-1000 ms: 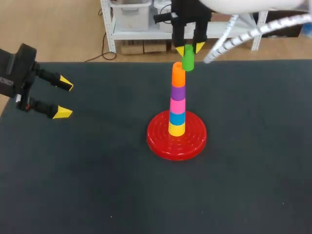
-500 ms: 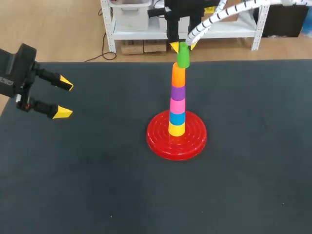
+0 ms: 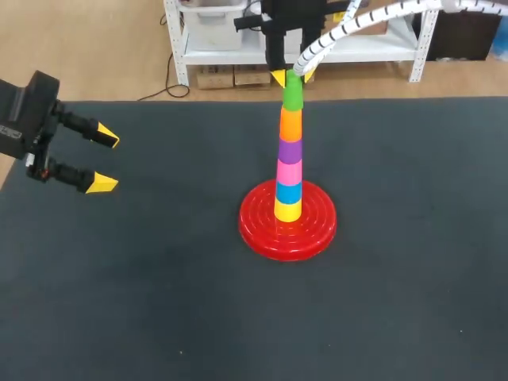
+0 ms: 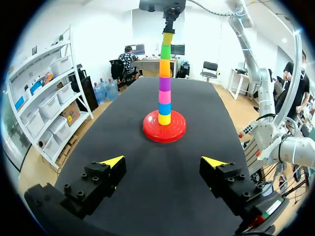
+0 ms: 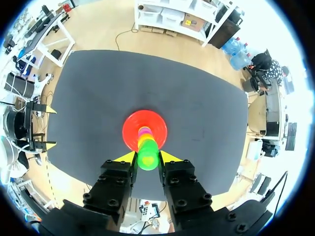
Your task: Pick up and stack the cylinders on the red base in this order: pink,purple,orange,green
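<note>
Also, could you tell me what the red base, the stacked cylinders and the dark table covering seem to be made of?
Red base: probably glossy moulded plastic; highlights glint on its ridges. Stacked cylinders, green cylinder included: likely plastic too, uniform bright colours. Table covering: matte dark mat, perhaps felt or rubber; no reflections.

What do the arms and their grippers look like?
The left gripper and right gripper are black, blocky, bolted bodies, each with two yellow-tipped fingers. The right arm is white, trailing a ribbed white cable hose with black bands.
</note>
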`<state>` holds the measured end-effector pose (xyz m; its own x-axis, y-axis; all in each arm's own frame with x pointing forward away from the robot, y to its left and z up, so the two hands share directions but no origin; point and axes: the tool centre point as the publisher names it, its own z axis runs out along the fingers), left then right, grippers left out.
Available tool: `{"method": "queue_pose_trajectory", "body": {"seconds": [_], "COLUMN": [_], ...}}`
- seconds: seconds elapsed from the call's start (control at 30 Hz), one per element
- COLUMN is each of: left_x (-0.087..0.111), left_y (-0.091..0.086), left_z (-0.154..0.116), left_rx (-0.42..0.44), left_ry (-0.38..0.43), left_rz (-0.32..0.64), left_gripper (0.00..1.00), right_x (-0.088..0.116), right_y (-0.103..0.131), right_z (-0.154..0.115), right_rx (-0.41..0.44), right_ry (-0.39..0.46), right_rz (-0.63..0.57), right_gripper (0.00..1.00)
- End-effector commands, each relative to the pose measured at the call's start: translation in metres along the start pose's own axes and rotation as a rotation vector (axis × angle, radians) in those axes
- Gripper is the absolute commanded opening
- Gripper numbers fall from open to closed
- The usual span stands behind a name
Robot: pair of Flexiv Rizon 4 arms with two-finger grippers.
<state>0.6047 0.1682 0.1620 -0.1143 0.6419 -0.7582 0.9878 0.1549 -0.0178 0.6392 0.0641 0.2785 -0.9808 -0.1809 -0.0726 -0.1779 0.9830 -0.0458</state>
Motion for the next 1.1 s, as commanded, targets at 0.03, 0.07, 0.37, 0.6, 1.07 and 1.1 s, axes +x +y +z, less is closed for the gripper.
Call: {"method": "queue_pose_trajectory", "body": {"seconds": [0.03, 0.07, 0.37, 0.6, 1.07, 1.1], "left_x": [0.001, 0.001, 0.001, 0.001, 0.001, 0.001], "left_y": [0.000, 0.000, 0.000, 0.000, 0.000, 0.000], "left_z": [0.000, 0.000, 0.000, 0.000, 0.000, 0.000], "left_rx": [-0.002, -0.002, -0.002, -0.002, -0.002, -0.002], "left_ry": [-0.005, -0.005, -0.005, -0.005, -0.005, -0.005], "left_rz": [0.003, 0.003, 0.003, 0.003, 0.003, 0.003], "left_gripper": [1.00, 1.00, 1.00, 1.00, 1.00, 1.00], "right_x": [-0.002, -0.002, -0.002, -0.001, 0.000, 0.000], "right_y": [0.001, 0.001, -0.002, -0.005, -0.002, -0.002], "right_z": [0.002, 0.002, 0.005, 0.010, 0.017, 0.015], "right_rx": [0.000, -0.001, -0.019, -0.033, -0.066, -0.076], "right_ry": [0.004, 0.004, 0.009, 0.018, 0.016, 0.009], "right_rz": [0.000, 0.000, 0.016, 0.026, 0.045, 0.056], "right_gripper": [0.00, 0.00, 0.00, 0.00, 0.00, 0.00]}}
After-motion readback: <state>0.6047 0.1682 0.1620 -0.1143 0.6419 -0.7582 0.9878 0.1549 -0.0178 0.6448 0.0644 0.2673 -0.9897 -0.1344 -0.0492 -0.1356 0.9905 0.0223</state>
